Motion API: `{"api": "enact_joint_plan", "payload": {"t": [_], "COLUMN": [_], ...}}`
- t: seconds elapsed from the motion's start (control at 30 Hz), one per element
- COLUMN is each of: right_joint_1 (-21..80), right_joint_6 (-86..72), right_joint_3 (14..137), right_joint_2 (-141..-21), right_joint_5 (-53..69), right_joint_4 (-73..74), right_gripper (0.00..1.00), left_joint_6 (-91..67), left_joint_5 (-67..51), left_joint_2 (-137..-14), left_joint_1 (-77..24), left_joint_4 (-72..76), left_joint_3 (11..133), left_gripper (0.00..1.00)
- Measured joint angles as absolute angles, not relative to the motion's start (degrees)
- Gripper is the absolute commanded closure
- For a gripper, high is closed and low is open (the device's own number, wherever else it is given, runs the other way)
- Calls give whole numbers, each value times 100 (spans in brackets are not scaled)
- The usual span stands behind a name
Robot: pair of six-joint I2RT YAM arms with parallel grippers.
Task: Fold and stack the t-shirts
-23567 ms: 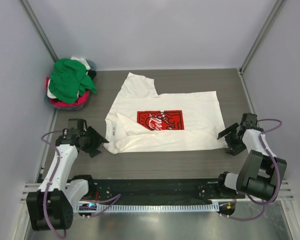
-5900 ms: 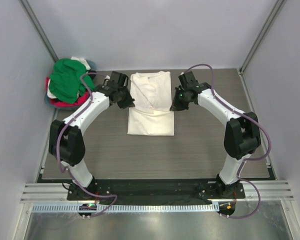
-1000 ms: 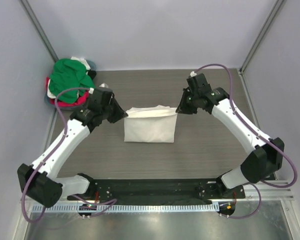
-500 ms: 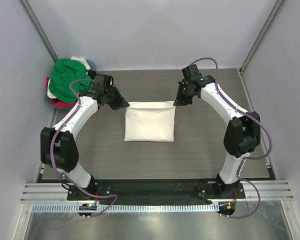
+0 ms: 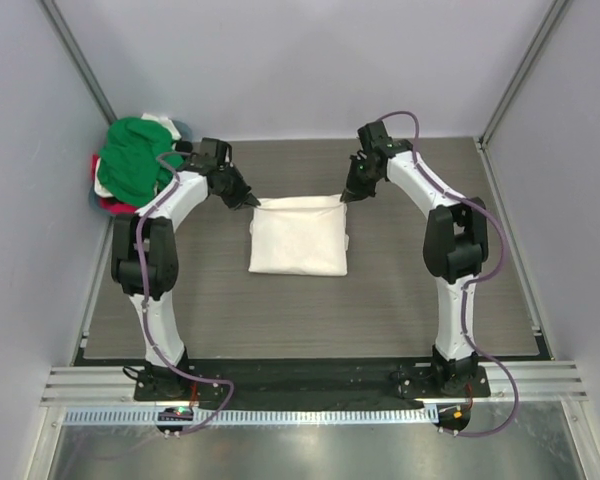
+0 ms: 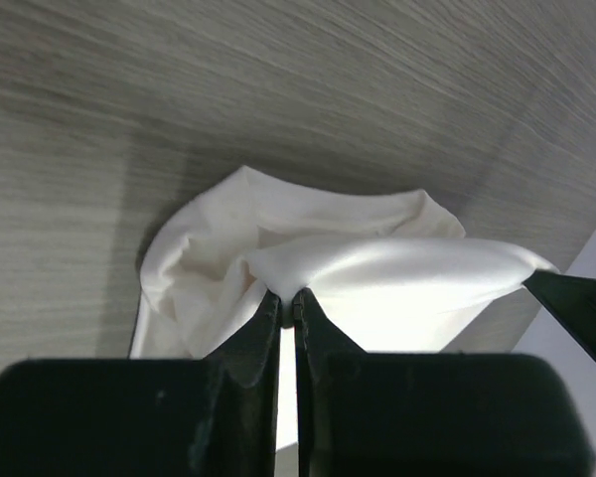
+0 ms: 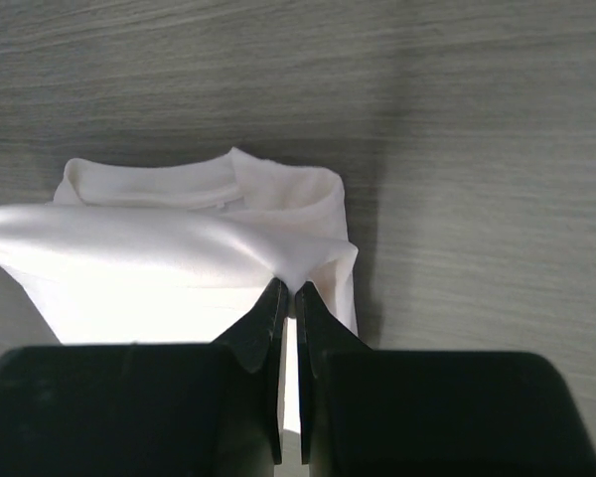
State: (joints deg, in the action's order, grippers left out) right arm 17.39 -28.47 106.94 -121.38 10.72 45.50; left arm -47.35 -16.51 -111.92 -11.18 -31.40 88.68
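Task item: cream-white t-shirt (image 5: 298, 240), folded to a compact rectangle, flat at the middle of the table (image 5: 420, 290); print not visible.
Left hand (image 5: 248, 200): fingers closed, pinching a tuck of cream cloth at the shirt's far-left corner.
Right hand (image 5: 346, 196): fingers closed, pinching cloth at the far-right corner.
Held edge: the far edge, running left to right between the two hands; both wrist views show it raised slightly above the layers beneath.
Key relation: the shirt's body lies on the near side of both hands, toward the arm bases.
Remaining t-shirts (image 5: 135, 165): green, pink-red and white heap at the far-left corner, well apart from the folded shirt, nearer the left arm.
Judged step: fold nearly complete; both corners await release.
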Motion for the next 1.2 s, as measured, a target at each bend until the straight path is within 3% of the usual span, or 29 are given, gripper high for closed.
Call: {"api": "enact_joint_plan", "payload": {"t": [0.07, 0.1, 0.13, 0.17, 0.33, 0.47, 0.67, 0.77, 0.93, 1.2], "right_joint_1": [1721, 1710, 1693, 1675, 1546, 1455, 1505, 1675, 2139, 2259], "right_joint_6": [-2832, -2779, -2746, -2676, -2578, -2589, -2858, -3072, -3479, -3763], "right_joint_3": [11006, 11242, 11450, 11701, 11974, 10654, 8335, 7603, 6973, 5905], "right_joint_2": [-12449, -12667, -12842, -13030, -13176, -12258, -10519, -10007, -9880, -10396], "right_joint_5": [1194, 1275, 1345, 1387, 1398, 1404, 1817, 2145, 2753, 3251], "right_joint_4": [4569, 4580, 4609, 4617, 4709, 4458, 3771, 3293, 2346, 1072], "right_gripper": [60, 39, 34, 33, 30, 29, 41, 45, 56, 59], "left_joint_6": [-4718, -4687, -4661, -4665, -4554, -4462, -4519, -4641, -5166, -5647], "left_joint_5": [-1688, -1715, -1715, -1721, -1695, -1605, -1426, -1413, -1649, -1796], "left_joint_2": [-11539, -11719, -11920, -12070, -12258, -11415, -9461, -9032, -9238, -10051], "left_joint_1": [-1028, -967, -888, -808, -434, -440, -854, -1216, -1874, -2156], "left_joint_4": [-3188, -3236, -3336, -3413, -3907, -3983, -3948, -3745, -2886, -1874], "left_joint_3": [9109, 9247, 9430, 9588, 10099, 9500, 8162, 7728, 6869, 5874], "left_gripper": [76, 45, 23, 14, 2, 2, 19, 22, 28, 35]}}
